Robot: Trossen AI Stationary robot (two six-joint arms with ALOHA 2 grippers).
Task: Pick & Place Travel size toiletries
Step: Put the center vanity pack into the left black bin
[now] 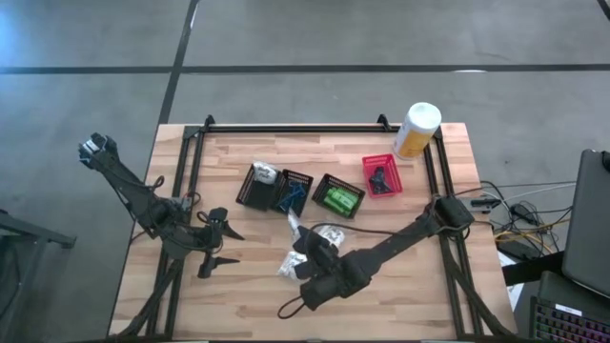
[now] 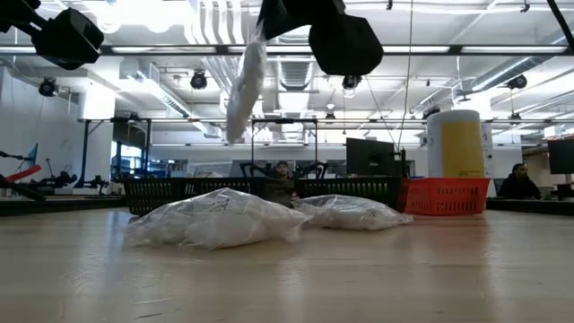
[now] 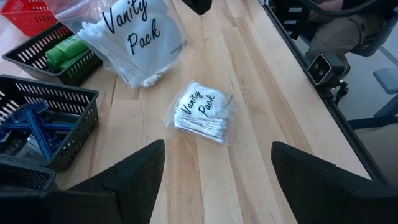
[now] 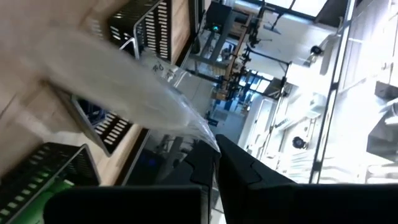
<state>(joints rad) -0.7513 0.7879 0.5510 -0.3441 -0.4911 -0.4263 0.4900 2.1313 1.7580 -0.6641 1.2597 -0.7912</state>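
- The right gripper [image 4: 214,152] is pinched shut on the corner of a clear vanity pack [image 2: 244,85], which hangs clear of the table [image 1: 400,305] over its middle, just short of the basket row.
- The left gripper [image 3: 217,168] hovers near the table's left edge with its fingers spread wide, holding nothing.
- Two more packs [image 2: 215,220] lie on the bare wood below the hanging one, side by side; whether they touch is hard to tell.
- Beyond them a row of baskets crosses the table towards its far edge: a black basket [image 1: 259,186] with a white lump, one with blue razors [image 3: 34,127], one with green packets [image 1: 340,199], and a red basket [image 1: 381,175] with a dark item. A white-and-yellow canister [image 1: 416,130] stands at the far right corner.
- Doing the step well: the pack is held by a thin bit of film, so I would carry it slowly, keep it high enough for its bottom to clear the basket rim, and centre it over the basket before lowering and letting go. The leftmost basket looks the likely match.
- Room: the near half of the table is open, and the side rails stand well apart from the path. The baskets sit close together, so a swinging bag could catch a neighbouring rim.
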